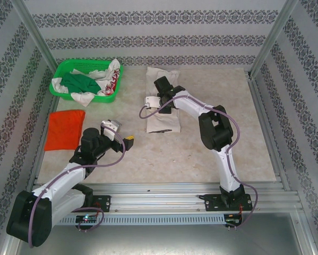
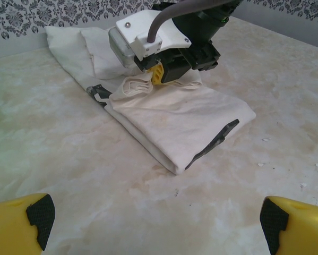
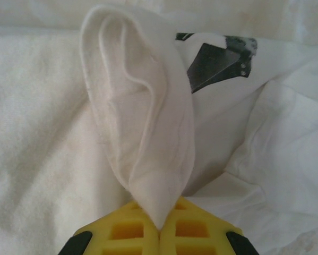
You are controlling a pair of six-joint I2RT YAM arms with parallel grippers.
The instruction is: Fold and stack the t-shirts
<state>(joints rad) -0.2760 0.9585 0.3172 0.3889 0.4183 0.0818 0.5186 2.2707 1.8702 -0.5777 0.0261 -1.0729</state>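
1. Pinching a ridge of cream t-shirt (image 3: 143,133) in clamped right tool (image 3: 160,226), rest folded on counter (image 2: 68,159) below
2. Judging cloth limp, light; best taken by doubled edges
3. Holding left tool (image 2: 159,220) spread wide, empty

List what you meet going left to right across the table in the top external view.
orange-red t-shirt → left gripper → cream-white t-shirt. The green basket is left out, since it spans above both the orange-red t-shirt and the left gripper.
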